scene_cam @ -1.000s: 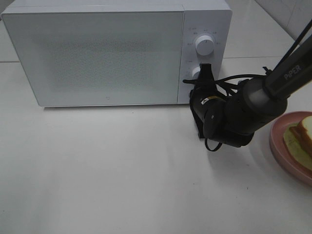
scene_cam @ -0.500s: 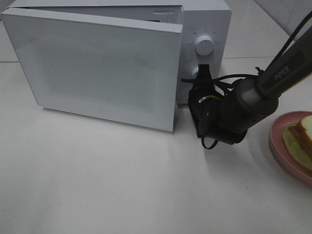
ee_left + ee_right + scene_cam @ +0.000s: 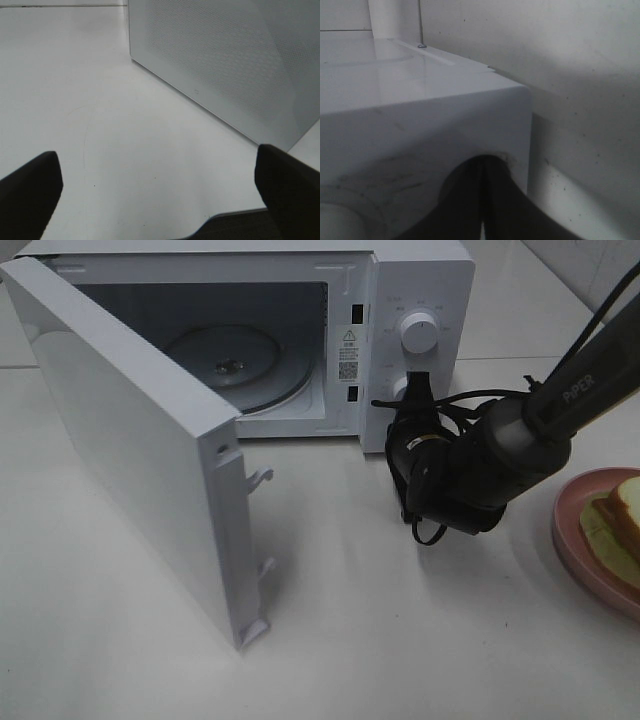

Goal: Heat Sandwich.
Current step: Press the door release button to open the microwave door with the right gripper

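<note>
Microwave door (image 3: 150,480) stands wide open, sandwich (image 3: 622,515) waits on the pink plate (image 3: 575,540) at far right.
Right tool (image 3: 418,388) is pinched together at the control panel (image 3: 425,290); left tool (image 3: 160,185) hangs spread apart, facing the door. Soft, light and layered, the sandwich likely squashes or slides apart: pinch gently across both bread slices.

Reaches in from the upper right edge with the right arm (image 3: 575,390), slanting down toward mid-frame; bends at the bulky black wrist (image 3: 455,475) right of centre; points the right gripper (image 3: 418,385) up-frame, jaws pressed together; holds the left gripper (image 3: 156,157) spread wide, fingers (image 3: 30,192) bare.
</note>
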Action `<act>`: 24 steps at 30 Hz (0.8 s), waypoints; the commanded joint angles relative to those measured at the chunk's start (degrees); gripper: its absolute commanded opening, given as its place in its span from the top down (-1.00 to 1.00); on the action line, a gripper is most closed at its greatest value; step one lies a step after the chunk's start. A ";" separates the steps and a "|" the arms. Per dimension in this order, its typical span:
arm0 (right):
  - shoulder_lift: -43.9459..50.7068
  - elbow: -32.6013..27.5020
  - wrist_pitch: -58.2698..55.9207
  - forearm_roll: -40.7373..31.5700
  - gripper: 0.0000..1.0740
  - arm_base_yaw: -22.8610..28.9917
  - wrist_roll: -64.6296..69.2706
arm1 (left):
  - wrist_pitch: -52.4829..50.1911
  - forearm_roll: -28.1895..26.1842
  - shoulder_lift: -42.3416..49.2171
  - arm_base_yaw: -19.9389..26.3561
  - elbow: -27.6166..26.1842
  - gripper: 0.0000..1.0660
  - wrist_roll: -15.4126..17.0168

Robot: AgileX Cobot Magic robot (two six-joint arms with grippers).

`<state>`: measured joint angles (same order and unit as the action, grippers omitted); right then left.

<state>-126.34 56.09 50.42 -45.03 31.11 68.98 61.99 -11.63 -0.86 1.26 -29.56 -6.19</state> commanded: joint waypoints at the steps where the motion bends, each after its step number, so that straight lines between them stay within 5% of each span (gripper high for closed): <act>1: 0.80 3.72 8.08 4.18 1.00 -2.75 -0.29 | -0.34 -0.17 0.11 -0.23 0.06 -0.83 0.06; 24: 11.34 -10.89 -3.72 4.58 0.99 0.57 1.03 | -0.34 -0.17 0.11 -0.23 0.06 -0.83 0.06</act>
<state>-116.48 46.07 47.15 -40.79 31.51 70.42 61.99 -11.63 -0.86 1.26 -29.56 -6.19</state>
